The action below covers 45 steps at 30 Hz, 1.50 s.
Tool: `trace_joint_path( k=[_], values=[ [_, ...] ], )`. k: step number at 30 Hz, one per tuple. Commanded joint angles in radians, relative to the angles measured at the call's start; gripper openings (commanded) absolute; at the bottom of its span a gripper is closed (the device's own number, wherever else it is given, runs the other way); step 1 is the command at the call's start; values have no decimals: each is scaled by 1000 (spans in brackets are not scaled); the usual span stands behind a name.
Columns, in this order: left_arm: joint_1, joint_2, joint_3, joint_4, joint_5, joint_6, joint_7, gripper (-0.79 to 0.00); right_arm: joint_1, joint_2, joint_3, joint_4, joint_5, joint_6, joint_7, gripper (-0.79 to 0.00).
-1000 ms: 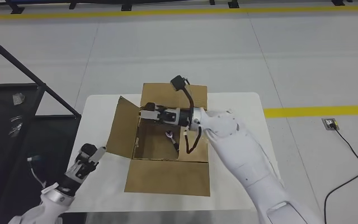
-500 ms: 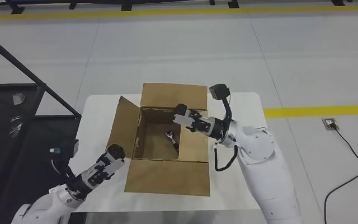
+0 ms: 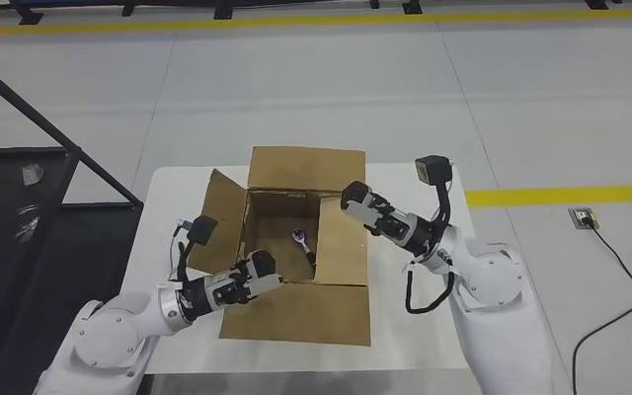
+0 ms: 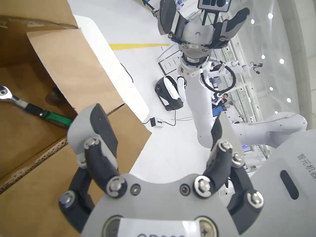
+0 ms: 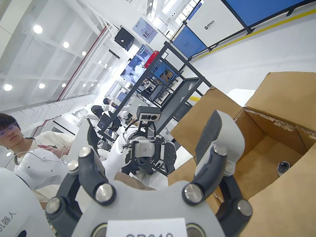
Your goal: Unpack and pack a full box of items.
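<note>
Inside corrugated cardboard box (image 4: 74,60), green-handled ratchet (image 4: 29,108)

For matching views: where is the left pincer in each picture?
Top view: left pincer at the near-left corner of the cardboard box.
Left wrist view: left pincer in the foreground, open.
Right wrist view: left pincer farther off, past a box flap.
Shared landmark: the cardboard box.

the box (image 3: 306,166) has its mouth open upward, free for you to enter from above. its left flap (image 3: 219,222) stands tilted up beside the mouth. a ratchet wrench (image 3: 304,242) lies on the box floor. your left hand (image 3: 265,268), fingers spread, hangs at the box's front-left corner, and your right hand (image 3: 350,195), also spread, hangs above its right flap (image 3: 344,252).
</note>
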Motion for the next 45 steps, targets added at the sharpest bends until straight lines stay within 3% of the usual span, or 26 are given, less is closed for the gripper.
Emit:
trace_joint_path(
  k=[1, 5, 8, 15, 22, 29, 45],
  values=[
    [-1, 0, 0, 0, 0, 0, 0, 0, 0, 0, 0, 0, 0, 0, 0, 0],
    [-7, -4, 34, 5, -16, 26, 11, 0, -1, 0, -5, 11, 1, 24, -25, 0],
    [-88, -12, 110, 66, 47, 81, 26, 0, 31, -1, -10, 52, 4, 56, -97, 0],
    [-305, -57, 333, 289, 99, 150, 88, 0, -23, 17, 72, 32, 15, 23, -169, 0],
    [-446, -106, 484, 519, 128, 148, 160, 0, -115, 36, 139, -55, 16, 9, -207, 0],
    [-499, -136, 537, 659, 91, 96, 171, 0, -148, 47, 144, -101, 12, 17, -231, 0],
    [-554, -196, 626, 766, 36, -9, 180, 0, -173, 68, 131, -127, 4, 23, -274, 0]
  ],
)
